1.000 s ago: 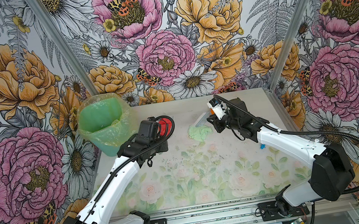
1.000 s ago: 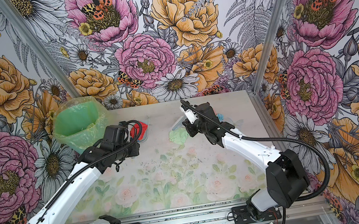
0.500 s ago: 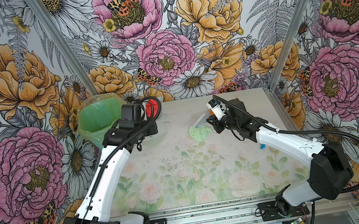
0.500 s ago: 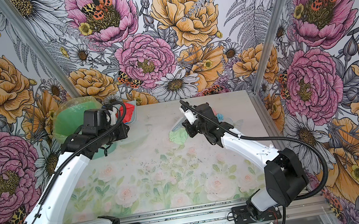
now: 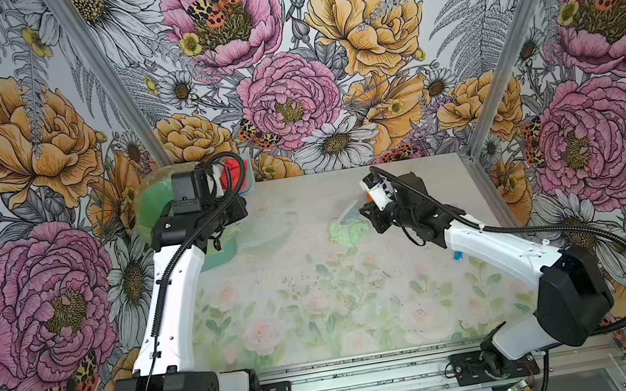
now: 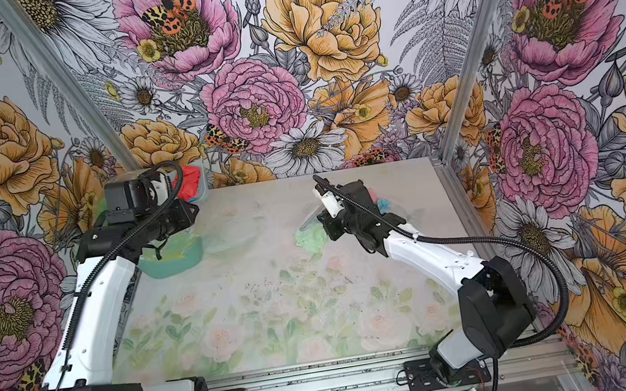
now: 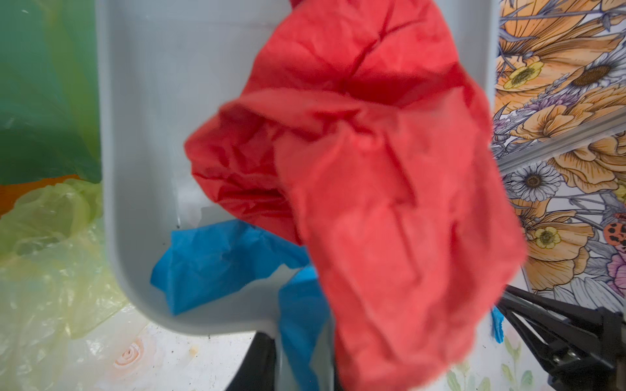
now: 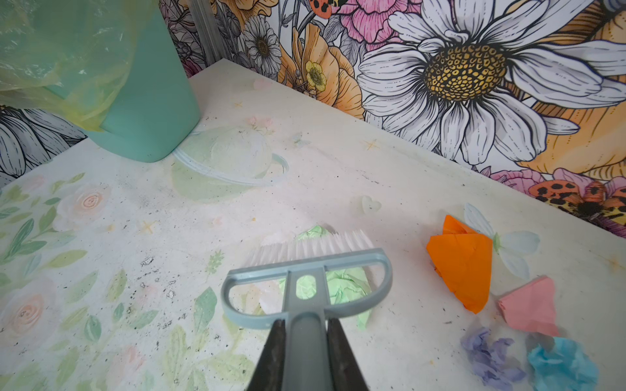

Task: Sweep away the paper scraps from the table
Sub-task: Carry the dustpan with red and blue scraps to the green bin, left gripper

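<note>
The left gripper (image 5: 217, 177) is closed on the handle of the dustpan (image 7: 152, 101), raised at the far left corner just beside the green bin (image 8: 145, 101). In the pan lie a red wad (image 7: 372, 169) and a blue scrap (image 7: 210, 264).

The red wad bulges over the pan's side wall, on the side away from the bin. It is blurred in the left wrist view, so it may be loose and shifting. If the pan tips before its mouth is over the bin, I judge the wad would drop onto the table (image 5: 305, 214) or against the wall. The blue scrap sits low by the handle and could stay stuck in the pan. The pan's lip could also drag the loose yellowish liner (image 8: 67, 50) inward.

The right gripper (image 8: 306, 352) is clamped on the brush (image 8: 305, 264), whose bristles hover above a pale green wad (image 8: 345, 287) far of centre. A hard press could flatten it, or let it skid aside with no pan there to catch it. Just to its right, orange (image 8: 460, 264), pink (image 8: 528, 308), lilac (image 8: 487, 359) and light blue (image 8: 559, 365) scraps lie close together, and a careless stroke could scatter them.
</note>
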